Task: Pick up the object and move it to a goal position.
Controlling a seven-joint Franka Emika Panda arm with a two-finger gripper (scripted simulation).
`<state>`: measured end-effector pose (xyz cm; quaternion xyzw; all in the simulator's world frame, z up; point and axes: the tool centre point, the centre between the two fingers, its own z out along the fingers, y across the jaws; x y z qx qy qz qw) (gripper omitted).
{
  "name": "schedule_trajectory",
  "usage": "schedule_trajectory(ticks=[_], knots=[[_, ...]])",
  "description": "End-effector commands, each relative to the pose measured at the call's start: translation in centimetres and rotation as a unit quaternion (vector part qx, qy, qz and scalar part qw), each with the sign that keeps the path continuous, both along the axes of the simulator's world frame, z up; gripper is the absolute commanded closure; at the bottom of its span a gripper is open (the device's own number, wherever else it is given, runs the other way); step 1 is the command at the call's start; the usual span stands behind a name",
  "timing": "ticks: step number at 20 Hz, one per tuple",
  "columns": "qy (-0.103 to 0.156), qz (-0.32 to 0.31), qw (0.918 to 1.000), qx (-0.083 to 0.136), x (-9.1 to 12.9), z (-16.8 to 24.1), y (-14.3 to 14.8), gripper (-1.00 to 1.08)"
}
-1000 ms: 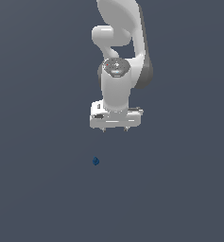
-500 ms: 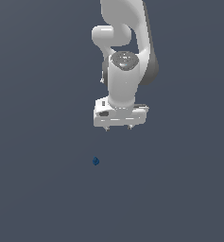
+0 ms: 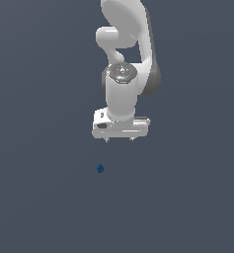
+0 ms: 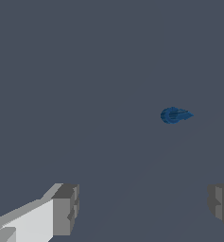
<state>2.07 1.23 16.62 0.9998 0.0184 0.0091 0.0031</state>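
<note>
We note white arm (image 3: 126, 59) descending from 12 o'clock in exterior view, upper links cut off by frame edge. Gripper (image 3: 119, 140) points down, spread wide, holding nothing; only short finger tips show below hand body there. Wrist view shows two grey fingertips (image 4: 66, 209), one cropped at frame edge. Object (image 3: 100, 168), tiny dark blue item, rests on plain grey surface (image 3: 39, 197) at 7 o'clock from gripper, apart from it. Its shape we cannot resolve beyond rounded body with pointed end (image 4: 176, 115).
</note>
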Motion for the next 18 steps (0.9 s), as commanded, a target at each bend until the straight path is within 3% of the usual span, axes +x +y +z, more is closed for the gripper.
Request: schedule_trajectory(ticks=[1,10,18], knots=[[0.001,-0.014,0.9999,0.001,0.8,-0.7,-1.0,-0.92],[0.006,-0.079,0.9969,0.004,4.5,-4.7,-5.8,-0.92],[0.008,-0.112,0.9937,0.004,6.0,-7.0,-8.4,-0.92]])
